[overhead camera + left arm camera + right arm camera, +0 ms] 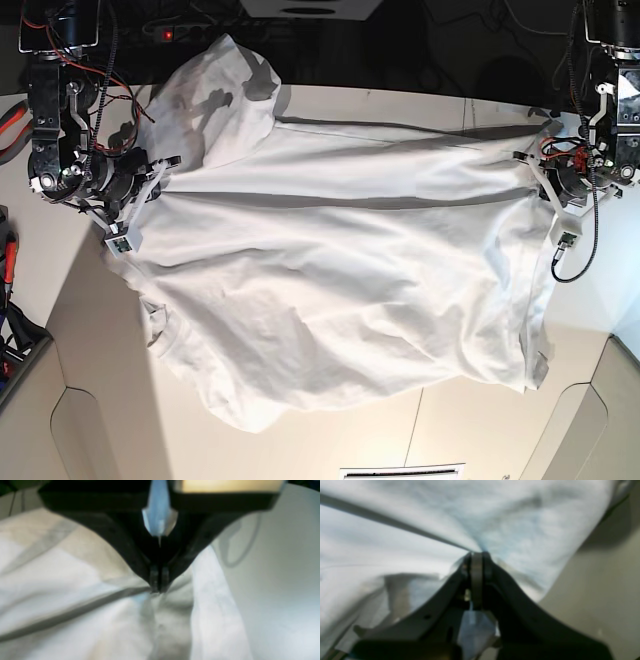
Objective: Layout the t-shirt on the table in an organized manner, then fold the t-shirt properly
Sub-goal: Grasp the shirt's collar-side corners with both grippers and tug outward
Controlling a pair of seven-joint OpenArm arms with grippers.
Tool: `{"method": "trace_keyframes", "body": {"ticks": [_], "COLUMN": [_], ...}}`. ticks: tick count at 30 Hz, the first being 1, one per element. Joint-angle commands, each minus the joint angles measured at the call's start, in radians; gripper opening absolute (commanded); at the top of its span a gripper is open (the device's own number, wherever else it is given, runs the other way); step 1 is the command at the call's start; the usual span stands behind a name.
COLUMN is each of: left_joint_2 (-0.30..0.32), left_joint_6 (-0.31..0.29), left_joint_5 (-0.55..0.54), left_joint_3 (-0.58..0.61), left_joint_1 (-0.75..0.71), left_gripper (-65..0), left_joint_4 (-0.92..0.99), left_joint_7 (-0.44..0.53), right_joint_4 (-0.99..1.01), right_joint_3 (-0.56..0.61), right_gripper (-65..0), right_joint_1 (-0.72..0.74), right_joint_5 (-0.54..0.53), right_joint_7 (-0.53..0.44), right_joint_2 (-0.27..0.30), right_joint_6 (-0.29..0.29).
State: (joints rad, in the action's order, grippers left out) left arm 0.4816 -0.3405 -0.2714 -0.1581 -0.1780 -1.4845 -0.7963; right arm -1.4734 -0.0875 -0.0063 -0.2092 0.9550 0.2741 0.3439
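Two grippers — left (pixel 535 168), right (pixel 150 175) — have fingers pinched on the t-shirt (pixel 340 290), stretched wrinkly across the tabletop (pixel 470 420). You're mid-layout — smoothing and folding all remain.

Soft, wrinkled matt cloth t-shirt (pixel 340 290); smooth table (pixel 420 430).

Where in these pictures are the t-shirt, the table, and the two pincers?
t-shirt (pixel 340 290): base view, middle of the spread cloth.
table (pixel 330 440): base view, bare near edge.
left pincer (pixel 159 586): left wrist view, shut tips pinching cloth.
right pincer (pixel 477 555): right wrist view, shut tips pinching cloth.
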Motion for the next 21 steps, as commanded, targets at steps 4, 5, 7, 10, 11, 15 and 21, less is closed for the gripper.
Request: {"method": "trace_keyframes", "body": {"ticks": [4, 5, 7, 10, 11, 15, 21], "left_joint_2": [0.018, 0.018, 0.018, 0.018, 0.018, 0.018, 0.018], "left_joint_6": [0.003, -0.002, -0.019, -0.019, -0.019, -0.019, -0.019], "left_joint_5": [-0.001, -0.001, -0.001, 0.0, 0.0, 0.002, 0.002], "left_joint_3": [-0.007, -0.007, -0.007, -0.007, -0.007, -0.007, -0.007], "left_joint_1": [0.012, 0.012, 0.015, 0.023, 0.023, 0.026, 0.026], "left_gripper": [-61.2, -52.9, -39.7, -37.0, -37.0, -37.0, -37.0], "left_joint_4": [-0.091, -0.103, -0.114, -0.115, -0.115, -0.115, -0.115], "left_joint_7": [0.015, 0.015, 0.014, 0.015, 0.014, 0.015, 0.015], "right_joint_4": [-0.008, -0.014, -0.035, -0.1, -0.129, -0.269, -0.422], "right_joint_3": [-0.005, -0.005, -0.005, -0.005, -0.005, -0.006, -0.042], "right_gripper": [-58.6, -53.3, -50.0, -50.0, -50.0, -50.0, -50.0], "right_joint_1": [0.001, 0.0, 0.0, 0.0, 0.0, 0.0, -0.003], "right_joint_5": [0.026, 0.026, 0.014, -0.029, -0.037, -0.038, -0.038], "right_joint_7": [0.029, 0.029, 0.029, 0.03, 0.03, 0.03, 0.042], "right_joint_2": [0.012, 0.011, 0.012, 0.012, 0.012, 0.012, 0.012], "right_joint_6": [0.01, 0.02, 0.023, 0.023, 0.023, 0.022, 0.022]}}
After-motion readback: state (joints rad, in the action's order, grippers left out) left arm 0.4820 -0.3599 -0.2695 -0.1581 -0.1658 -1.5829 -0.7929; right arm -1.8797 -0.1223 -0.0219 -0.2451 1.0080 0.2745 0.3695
